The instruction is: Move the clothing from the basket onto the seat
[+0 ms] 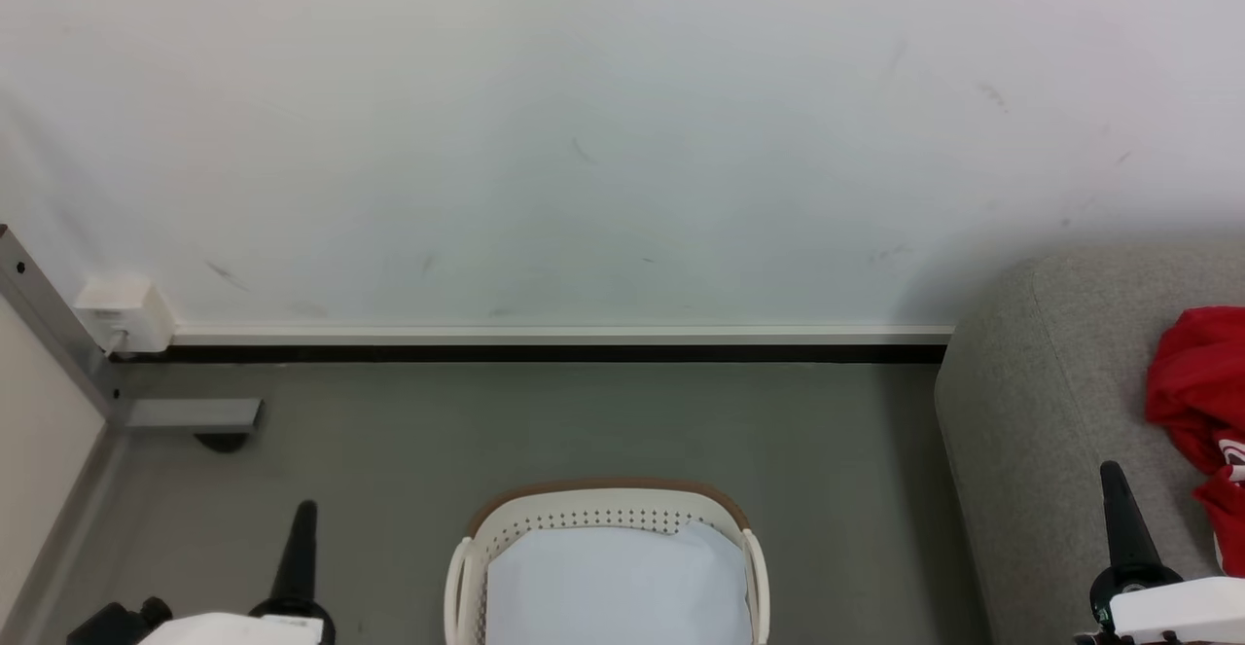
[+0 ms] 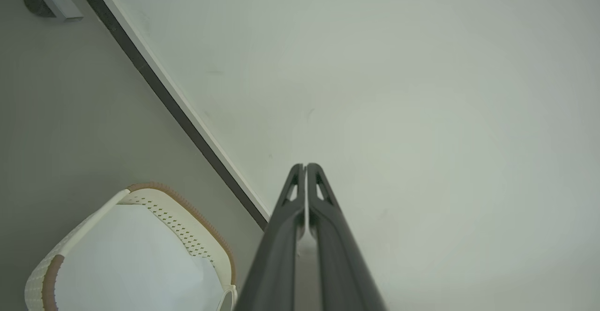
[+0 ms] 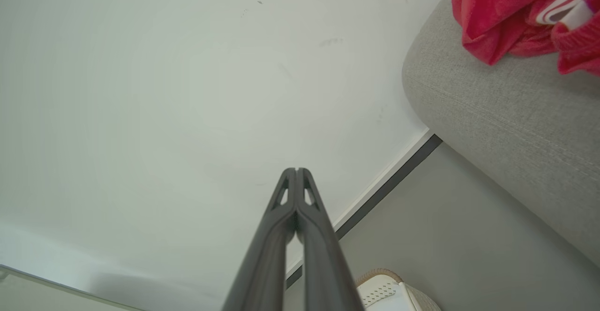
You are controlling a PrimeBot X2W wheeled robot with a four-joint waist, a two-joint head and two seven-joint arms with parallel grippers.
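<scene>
the bright red soft garments with white trim lie bunched on the large grey woven-fabric sofa at the right, near its rounded edge. so the clothing in sight is on the seat, not in the basket. the oval cream-white perforated laundry basket with the brown rim stands on the smooth grey-green floor in front of the robot, between the two arms. what shows inside it is a plain white sheet laid flat, covering the bottom as far as the frame reaches; its near end is cut off.

the left gripper stands apart from the basket on its left side. the right gripper is over the sofa's front, just beside the red heap. both have their long dark fingers pressed together with nothing between them, pointing toward the pale wall. judging from this, the arms are held clear of basket and heap because the transfer looks done — or close to it.
</scene>
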